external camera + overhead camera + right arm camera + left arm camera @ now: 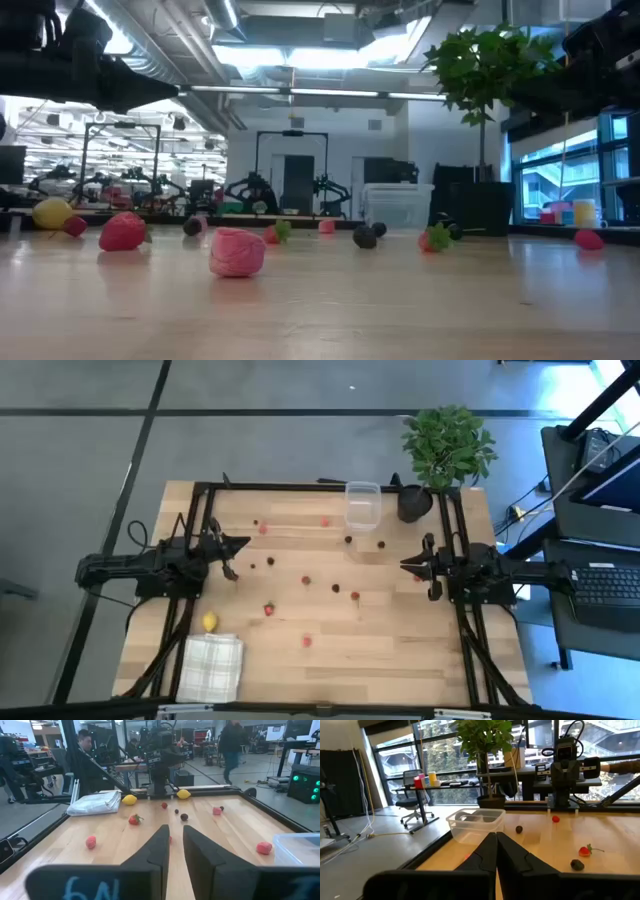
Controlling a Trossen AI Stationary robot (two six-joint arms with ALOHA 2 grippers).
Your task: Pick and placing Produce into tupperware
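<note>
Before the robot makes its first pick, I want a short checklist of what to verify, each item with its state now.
1. The tupperware stands upright on the table, near the far edge, with its opening uncovered: ok.
2. Tupperware is free of produce: ok, nothing shows inside it.
3. Left gripper is shut and holds nothing: ok, but it must open before a pick.
4. Right gripper holds nothing: ok, its fingers stand nearly together.
5. The produce lies scattered and apart, such as the strawberry and the lemon: ok.
6. Plant pot stands close beside the tupperware: not ok, a risk for the right arm.
</note>
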